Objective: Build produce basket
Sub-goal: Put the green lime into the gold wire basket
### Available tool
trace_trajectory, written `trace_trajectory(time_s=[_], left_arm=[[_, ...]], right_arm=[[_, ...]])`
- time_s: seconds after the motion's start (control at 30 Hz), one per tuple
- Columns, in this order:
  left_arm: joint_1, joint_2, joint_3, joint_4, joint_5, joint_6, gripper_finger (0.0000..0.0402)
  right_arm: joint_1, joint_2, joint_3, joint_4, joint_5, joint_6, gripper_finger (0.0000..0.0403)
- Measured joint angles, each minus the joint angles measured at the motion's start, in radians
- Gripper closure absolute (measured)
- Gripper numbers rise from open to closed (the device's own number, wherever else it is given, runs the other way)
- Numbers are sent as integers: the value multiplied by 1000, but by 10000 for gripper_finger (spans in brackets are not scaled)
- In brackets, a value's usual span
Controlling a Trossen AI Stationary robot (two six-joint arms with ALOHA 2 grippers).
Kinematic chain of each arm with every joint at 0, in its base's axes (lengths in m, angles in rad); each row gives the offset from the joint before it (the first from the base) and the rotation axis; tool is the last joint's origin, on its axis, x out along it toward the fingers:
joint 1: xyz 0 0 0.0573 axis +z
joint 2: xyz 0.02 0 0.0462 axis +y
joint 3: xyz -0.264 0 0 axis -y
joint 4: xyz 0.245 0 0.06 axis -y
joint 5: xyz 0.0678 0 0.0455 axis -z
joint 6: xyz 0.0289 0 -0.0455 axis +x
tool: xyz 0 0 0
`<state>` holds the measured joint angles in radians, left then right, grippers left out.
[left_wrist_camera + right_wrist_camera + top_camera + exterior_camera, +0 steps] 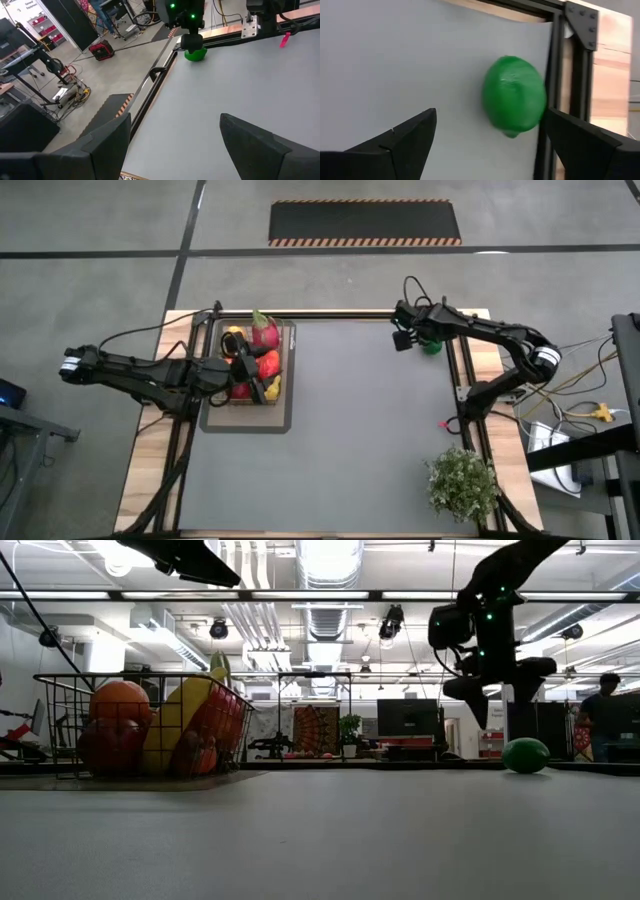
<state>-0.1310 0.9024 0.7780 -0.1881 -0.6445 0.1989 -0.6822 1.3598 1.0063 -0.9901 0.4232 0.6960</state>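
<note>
The dark wire-mesh basket (pixel 245 365) stands on a flat grey tray (pixel 246 422) at the table's left side. It holds several toy fruits, among them a pink dragon fruit (pixel 264 333), red apples and a yellow banana (pixel 178 718). My left gripper (pixel 268 386) hovers open and empty over the basket's right side; its fingers show in the left wrist view (pixel 175 131). A green lime (pixel 515 95) lies on the grey mat at the far right corner (pixel 432 346). My right gripper (pixel 489 115) is open, just above and beside the lime (pixel 525 754), touching nothing.
A bushy green potted plant (pixel 462 483) stands at the near right corner. A black frame rail (pixel 567 75) runs right beside the lime. The broad grey mat (pixel 360 430) lies between basket and lime. A person (pixel 600 715) stands in the room beyond.
</note>
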Motion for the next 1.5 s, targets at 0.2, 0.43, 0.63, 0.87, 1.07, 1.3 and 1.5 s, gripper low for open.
trace_trajectory(time_s=[0.2,0.43,0.63,0.87,1.07,1.3,1.5], left_arm=[[0,0,0,0,0,2,116],[0,0,0,0,0,2,116],[0,0,0,0,0,2,116],[0,0,0,0,0,2,116],[0,0,0,0,0,1,116],[0,0,0,0,0,1,116],[0,0,0,0,0,1,116]], right_arm=[[-39,0,-26,6,49,-16,73],[-41,0,-81,64,46,-50,76],[-45,0,-122,100,50,-55,76],[-72,0,-188,187,106,-65,76],[-78,0,-227,231,138,-83,76],[-78,0,-253,315,138,-112,76],[-79,0,-297,361,141,-113,76]])
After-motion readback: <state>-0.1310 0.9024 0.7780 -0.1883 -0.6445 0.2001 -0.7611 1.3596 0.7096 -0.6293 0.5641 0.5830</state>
